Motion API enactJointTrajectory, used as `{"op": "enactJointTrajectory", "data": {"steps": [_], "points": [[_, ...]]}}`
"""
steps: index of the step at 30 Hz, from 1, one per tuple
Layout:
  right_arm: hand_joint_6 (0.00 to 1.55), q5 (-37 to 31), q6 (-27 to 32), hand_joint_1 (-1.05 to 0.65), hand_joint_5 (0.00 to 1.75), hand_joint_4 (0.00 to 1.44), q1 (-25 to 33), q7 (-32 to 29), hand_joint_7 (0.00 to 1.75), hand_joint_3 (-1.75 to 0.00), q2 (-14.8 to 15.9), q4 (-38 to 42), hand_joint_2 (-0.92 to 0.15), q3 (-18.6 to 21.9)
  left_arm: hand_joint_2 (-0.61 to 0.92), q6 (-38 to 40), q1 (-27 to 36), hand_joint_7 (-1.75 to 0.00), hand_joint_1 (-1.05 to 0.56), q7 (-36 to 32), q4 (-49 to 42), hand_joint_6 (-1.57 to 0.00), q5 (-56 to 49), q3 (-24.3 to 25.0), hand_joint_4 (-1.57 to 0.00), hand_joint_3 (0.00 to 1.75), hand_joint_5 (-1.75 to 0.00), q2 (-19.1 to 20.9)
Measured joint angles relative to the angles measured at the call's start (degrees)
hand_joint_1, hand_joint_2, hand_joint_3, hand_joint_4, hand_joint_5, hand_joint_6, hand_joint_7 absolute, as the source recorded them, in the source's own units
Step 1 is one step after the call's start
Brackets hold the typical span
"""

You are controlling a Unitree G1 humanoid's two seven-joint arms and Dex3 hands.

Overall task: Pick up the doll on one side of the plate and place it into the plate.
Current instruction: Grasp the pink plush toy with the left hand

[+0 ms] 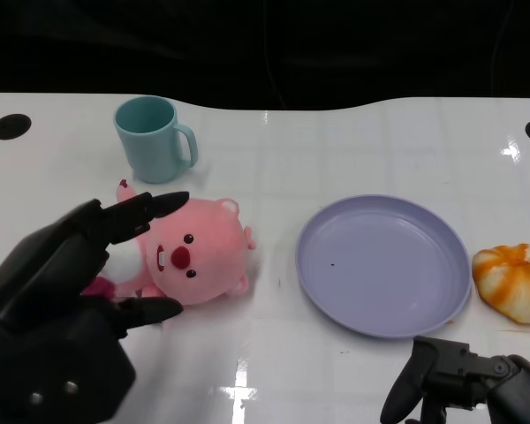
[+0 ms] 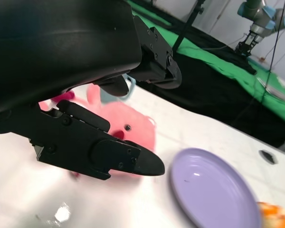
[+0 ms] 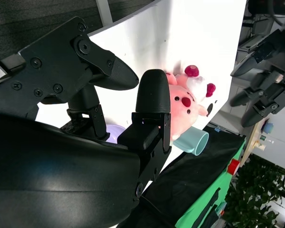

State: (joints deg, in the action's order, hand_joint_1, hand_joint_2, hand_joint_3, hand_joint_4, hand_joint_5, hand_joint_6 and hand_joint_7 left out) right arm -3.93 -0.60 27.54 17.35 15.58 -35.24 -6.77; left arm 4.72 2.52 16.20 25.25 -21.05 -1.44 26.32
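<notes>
A pink plush doll (image 1: 194, 252) lies on the white table to the left of the lilac plate (image 1: 384, 263). My left hand (image 1: 66, 291) hovers just left of the doll with its fingers spread around the doll's near side, holding nothing. In the left wrist view the doll (image 2: 126, 130) shows between the spread fingers (image 2: 102, 154), with the plate (image 2: 213, 192) beyond. My right hand (image 1: 464, 380) sits low at the front right, below the plate's near rim, fingers apart and empty. The right wrist view shows the doll (image 3: 185, 104) far off.
A teal mug (image 1: 155, 139) stands behind the doll, also in the right wrist view (image 3: 192, 140). An orange and white bun-shaped toy (image 1: 515, 280) lies right of the plate. Black round holes sit at the table's far corners (image 1: 11, 125).
</notes>
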Motion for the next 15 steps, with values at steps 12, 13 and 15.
{"op": "enactJointTrajectory", "data": {"steps": [12, 13, 15], "points": [[0.61, -0.1, 0.0, -0.05, 1.66, 0.66, 0.0, 0.0, 1.32, -1.13, 0.0, 0.1, -0.52, 0.0, 0.92, 0.5, -6.5, -0.02, -0.67, -1.8, -6.1, -0.19, -20.2, -4.7, 0.0, 0.05, -0.23, 2.8], [0.61, -0.2, 0.0, -0.05, 1.66, 0.66, 0.0, 0.0, 1.32, -1.13, 0.0, 0.1, -0.52, 0.0, 0.92, 0.6, -7.1, -0.02, -0.67, -1.8, -7.0, -0.19, -21.6, -5.2, 0.0, 0.04, -0.24, 3.0], [0.61, -0.2, 0.0, -0.05, 1.66, 0.66, 0.0, 0.0, 1.32, -1.13, 0.0, 0.1, -0.52, 0.0, 0.92, 0.8, -8.9, -0.02, -0.68, -1.6, -9.6, -0.19, -24.0, -6.7, 0.0, 0.03, -0.24, 3.3]]}}
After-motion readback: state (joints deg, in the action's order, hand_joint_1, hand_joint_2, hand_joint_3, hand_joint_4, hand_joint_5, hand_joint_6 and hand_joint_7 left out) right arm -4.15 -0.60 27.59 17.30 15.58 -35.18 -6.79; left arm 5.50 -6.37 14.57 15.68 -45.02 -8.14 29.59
